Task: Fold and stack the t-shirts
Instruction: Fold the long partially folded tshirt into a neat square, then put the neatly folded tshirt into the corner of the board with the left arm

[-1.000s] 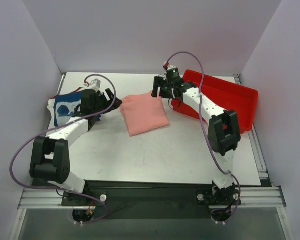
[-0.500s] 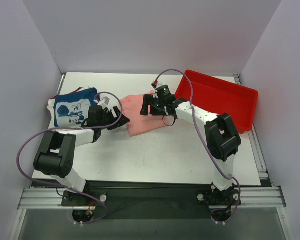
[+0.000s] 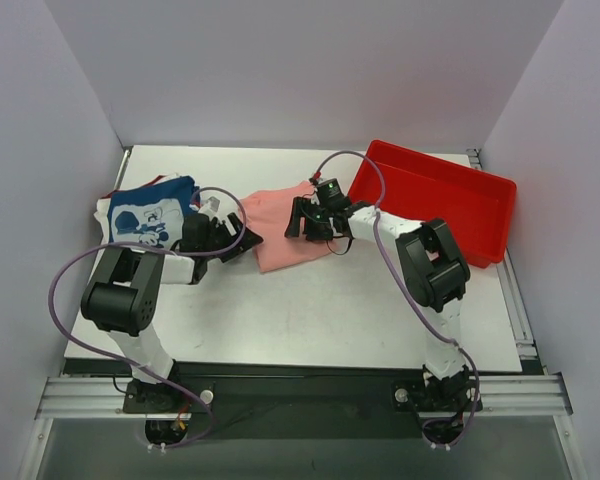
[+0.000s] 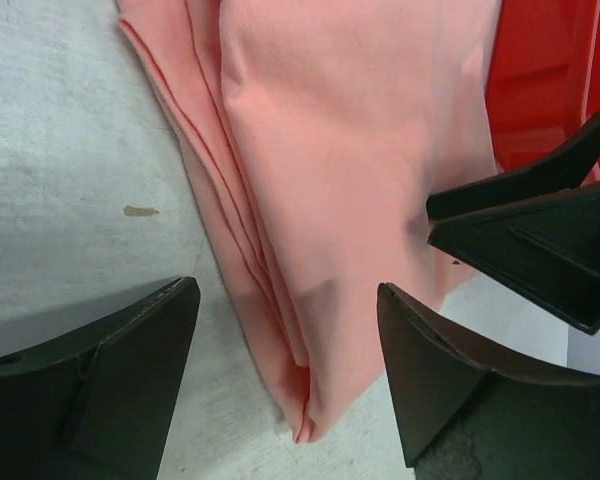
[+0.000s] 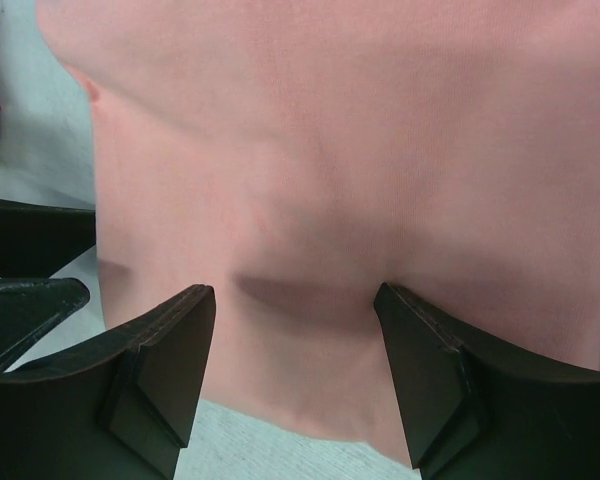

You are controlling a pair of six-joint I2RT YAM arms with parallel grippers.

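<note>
While hemmed at far left by the navy t-shirt (image 3: 145, 218) near the wall, leaves bare table (image 3: 310, 310) nearer. Reaches low rightward with the left gripper (image 4: 290, 300), spread wide, straddling the folded salmon-pink t-shirt (image 3: 275, 240) at mid-table, clasping nothing. Bends the right gripper (image 5: 295, 300) down, spread wide, tips against that cloth, nothing pinched. Has the red tray (image 3: 435, 195) just beside.

Left arm (image 3: 115, 300): folded low by the left edge, forearm running right toward the middle. Left gripper (image 3: 242, 240): held low, jaws spread wide. Right arm (image 3: 435, 262): elbow bent, forearm reaching left from the right side. Right gripper (image 3: 305, 222): tilted downward, jaws likewise parted.
</note>
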